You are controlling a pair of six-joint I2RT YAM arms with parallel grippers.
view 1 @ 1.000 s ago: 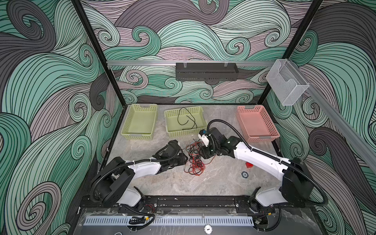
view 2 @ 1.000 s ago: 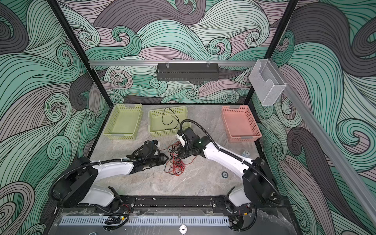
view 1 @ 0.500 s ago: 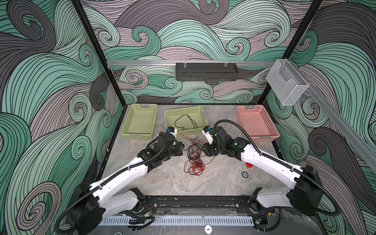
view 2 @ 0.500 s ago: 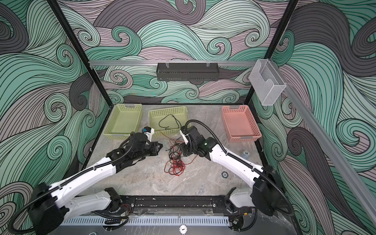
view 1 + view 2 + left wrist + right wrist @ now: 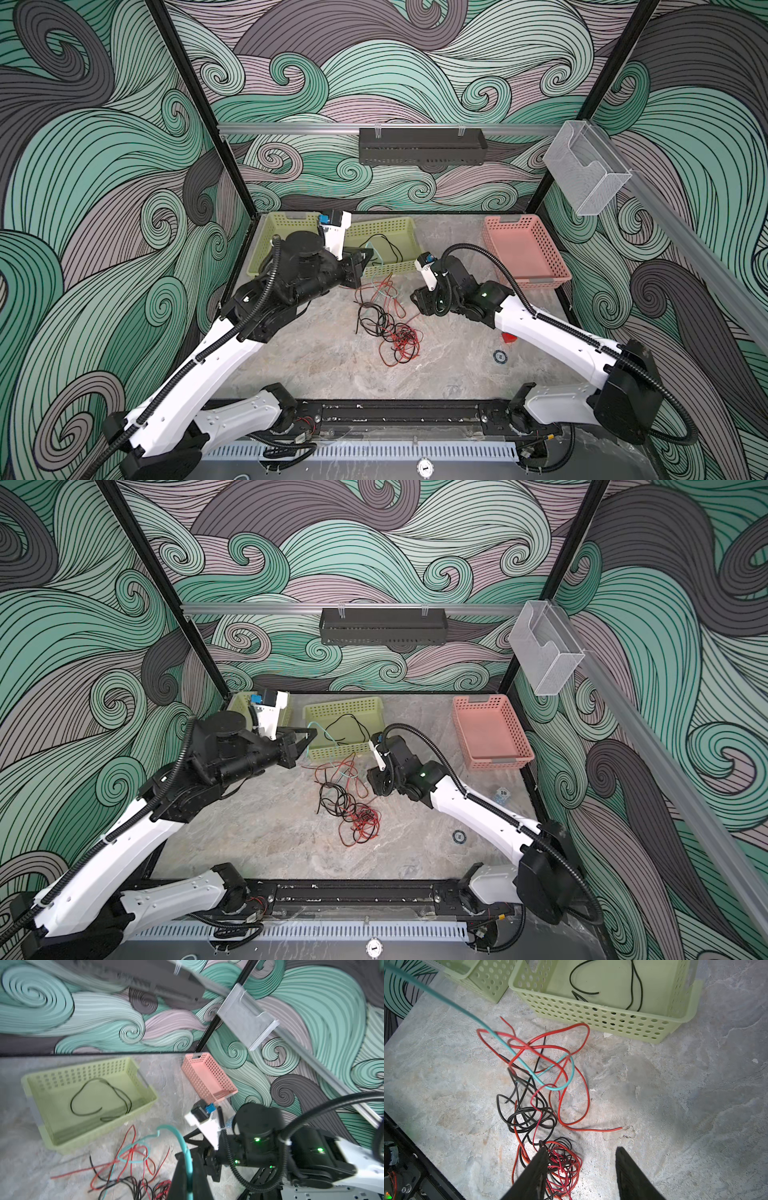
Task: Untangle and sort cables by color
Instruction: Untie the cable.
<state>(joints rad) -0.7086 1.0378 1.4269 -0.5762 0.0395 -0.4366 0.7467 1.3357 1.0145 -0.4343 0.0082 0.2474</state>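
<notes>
Taking twelve o'clock as the back wall, the left green basket [image 5: 266, 232] sits at ten, half hidden by the raised left arm [image 5: 232, 349]. The left jaws are closed on the teal cable [image 5: 184, 1147], holding it in the air over the near-left corner of the middle green basket [image 5: 401, 232] at twelve. From there the strand drops to the counter [image 5: 316, 365] and loops through the red cables [image 5: 571, 1047]. One black cable [image 5: 388, 247] already lies in that basket. The tangle [image 5: 388, 332] of red and black lies mid-counter, loose at its far end and knotted tight at six. The right arm [image 5: 540, 328] comes in from three. The right jaws stand open and empty, held well above the counter, clear of the tight knot. The pink basket [image 5: 523, 249] at two is empty.

These cables look light, limp and smooth-skinned. I judge that a pull on one will drag its neighbours rather than slide free. The best hold is near a free end, such as the red tip [image 5: 618, 1129] lying clear, while the other jaws pin the knot.

A second ago the left arm lay low at the pile's nine o'clock side. It has since lifted and swung toward eleven, drawing the teal strand and some red loops toward the baskets. The right arm has barely moved from the pile's one o'clock edge.
</notes>
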